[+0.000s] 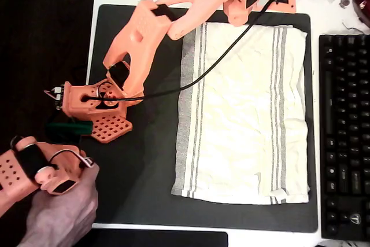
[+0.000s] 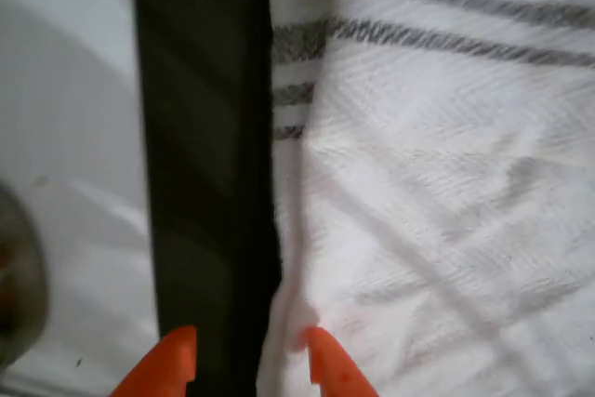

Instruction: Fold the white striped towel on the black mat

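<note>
One white striped towel; one black mat; one black keyboard; two orange arms, one with a gripper, one held by a person's hand; two orange fingertips in the wrist view.

Overhead view bright, slightly washed out: white striped towel near blown, weave detail lost. Black mat evenly lit, faint sheen. Left margin drops to near black. Wrist view soft throughout (close focus); diagonal shadow bands cross the towel; orange fingertips blurred.

White striped towel flat on black mat
</note>
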Action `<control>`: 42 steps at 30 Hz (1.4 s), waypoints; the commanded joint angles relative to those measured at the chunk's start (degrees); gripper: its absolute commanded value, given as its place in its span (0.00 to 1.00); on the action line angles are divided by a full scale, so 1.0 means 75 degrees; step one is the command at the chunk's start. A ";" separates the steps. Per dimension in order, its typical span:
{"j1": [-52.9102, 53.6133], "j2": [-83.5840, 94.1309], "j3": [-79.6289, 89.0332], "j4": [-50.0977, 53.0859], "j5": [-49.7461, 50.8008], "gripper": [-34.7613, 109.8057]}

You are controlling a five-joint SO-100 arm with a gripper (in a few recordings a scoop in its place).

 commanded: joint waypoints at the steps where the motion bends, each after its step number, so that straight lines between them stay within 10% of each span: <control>1: -0.0035 -0.0047 -0.0527 0.0246 0.0000 0.35; 42: -0.0492 0.1277 -0.2227 0.1020 -0.0129 0.24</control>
